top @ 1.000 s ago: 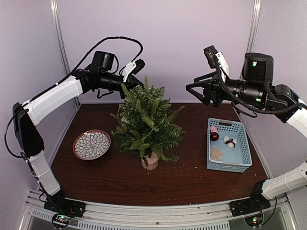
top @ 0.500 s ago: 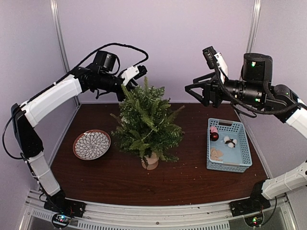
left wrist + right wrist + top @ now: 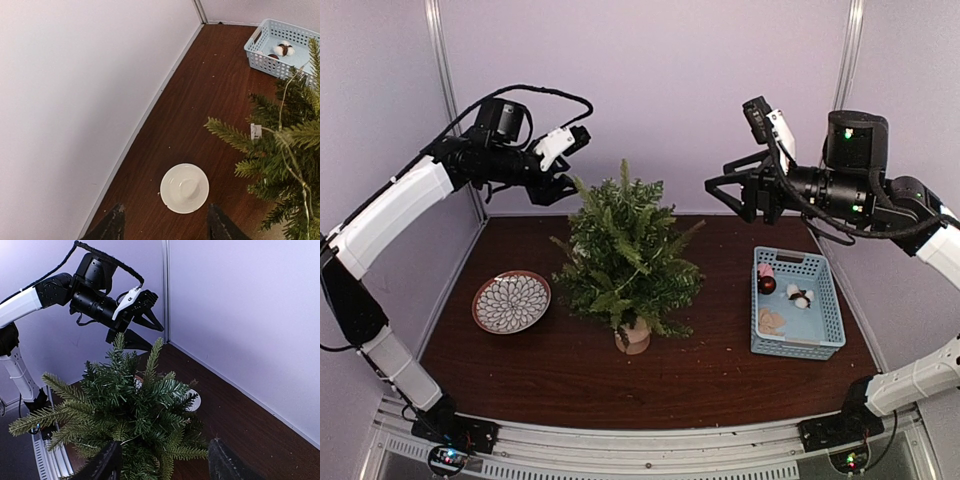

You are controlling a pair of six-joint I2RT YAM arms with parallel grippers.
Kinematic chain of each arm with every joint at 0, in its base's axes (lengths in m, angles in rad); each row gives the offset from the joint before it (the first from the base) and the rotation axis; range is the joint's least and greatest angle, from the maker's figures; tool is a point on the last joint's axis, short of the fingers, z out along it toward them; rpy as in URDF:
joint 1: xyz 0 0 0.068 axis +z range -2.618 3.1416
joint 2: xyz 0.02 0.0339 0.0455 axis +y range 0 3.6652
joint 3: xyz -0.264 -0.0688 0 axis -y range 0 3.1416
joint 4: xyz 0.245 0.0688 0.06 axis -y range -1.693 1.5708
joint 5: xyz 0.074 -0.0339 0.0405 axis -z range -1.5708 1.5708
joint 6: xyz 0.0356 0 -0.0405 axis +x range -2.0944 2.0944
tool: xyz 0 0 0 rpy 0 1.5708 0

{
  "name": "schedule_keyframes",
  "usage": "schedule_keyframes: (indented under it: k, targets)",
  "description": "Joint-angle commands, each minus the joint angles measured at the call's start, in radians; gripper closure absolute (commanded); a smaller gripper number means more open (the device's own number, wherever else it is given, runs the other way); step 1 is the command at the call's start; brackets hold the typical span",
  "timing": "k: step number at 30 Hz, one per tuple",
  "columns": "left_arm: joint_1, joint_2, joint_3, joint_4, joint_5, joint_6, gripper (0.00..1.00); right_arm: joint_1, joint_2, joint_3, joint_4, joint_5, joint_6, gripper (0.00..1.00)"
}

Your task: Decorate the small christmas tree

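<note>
Left arm has pulled back: its gripper was at the tree's tip a second ago and now sits up and left of it, clear of the branches. The left gripper (image 3: 568, 162) has also gone from nearly closed to fingers spread, with nothing between them in the wrist view.

Reads like a release at the treetop. I can't see any ornament there. All I can make out is a thin pale wire (image 3: 282, 105) with a small white tag (image 3: 256, 131) in the upper branches, and I can't tell what it is.

Tree (image 3: 628, 255) is upright mid-table on its wood stump, between the plate (image 3: 511, 301) on the left and the basket (image 3: 796, 351) on the right, touching neither. It hasn't shifted.

The basket holds a red ball (image 3: 767, 285), a white-and-brown piece (image 3: 800, 296) and a tan piece (image 3: 772, 320), so most of the decorating looks undone.

Left arm pose: reaching from the left wall, forearm slanting up toward the wrist, wrist angled down over the plate.

Right arm hasn't moved. It's held high, right of the tree and above the basket's far end. The right gripper (image 3: 718, 185) points at the treetop, fingers apart and empty.

My guess is the next pick comes from the basket, and the right arm is the closer one.
</note>
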Motion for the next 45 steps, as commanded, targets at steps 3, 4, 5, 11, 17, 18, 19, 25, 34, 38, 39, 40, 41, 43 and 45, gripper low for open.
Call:
schedule_keyframes:
  k: [3,4,5,11,17,18,19,25,34,38,39,40,41,43,45]
  targets:
    - [0.073,-0.096,-0.076,0.008,-0.063,-0.171,0.33,-0.039,-0.003,-0.005,-0.019,0.005,0.055,0.34]
    - [0.084,-0.11,-0.086,0.003,-0.077,-0.216,0.3,-0.049,-0.004,-0.004,-0.035,0.006,0.07,0.33]
    - [0.099,-0.123,-0.102,0.0,-0.083,-0.258,0.28,-0.062,-0.005,-0.005,-0.049,0.007,0.087,0.32]
    - [0.156,-0.19,-0.191,-0.043,-0.115,-0.474,0.13,-0.165,-0.019,0.0,-0.206,0.015,0.187,0.24]
    - [0.176,-0.236,-0.303,-0.057,-0.101,-0.621,0.07,-0.307,-0.05,-0.046,-0.391,0.018,0.252,0.23]
    - [0.181,-0.242,-0.314,-0.052,-0.091,-0.644,0.06,-0.329,-0.05,-0.056,-0.415,0.016,0.258,0.23]
    - [0.183,-0.246,-0.333,-0.051,-0.08,-0.655,0.06,-0.346,-0.051,-0.065,-0.44,0.019,0.263,0.23]
    - [0.185,-0.241,-0.378,-0.052,-0.073,-0.713,0.06,-0.403,-0.006,-0.132,-0.578,0.038,0.313,0.28]
    - [0.185,-0.307,-0.47,0.02,-0.032,-0.779,0.08,-0.467,0.085,-0.319,-0.545,0.033,0.31,0.51]
    - [0.185,-0.33,-0.509,0.061,-0.042,-0.816,0.09,-0.534,0.199,-0.376,-0.504,-0.047,0.213,0.59]
    - [0.185,-0.333,-0.514,0.064,-0.043,-0.83,0.09,-0.549,0.234,-0.381,-0.496,-0.06,0.195,0.61]
    - [0.185,-0.334,-0.523,0.072,-0.036,-0.832,0.09,-0.558,0.263,-0.383,-0.49,-0.061,0.181,0.62]
    - [0.185,-0.332,-0.528,0.077,-0.031,-0.831,0.09,-0.565,0.29,-0.383,-0.484,-0.059,0.173,0.62]
    - [0.185,-0.318,-0.51,0.059,-0.03,-0.835,0.1,-0.578,0.328,-0.383,-0.456,-0.073,0.169,0.62]
    - [0.185,-0.305,-0.491,0.038,-0.031,-0.836,0.1,-0.583,0.364,-0.383,-0.426,-0.089,0.173,0.63]
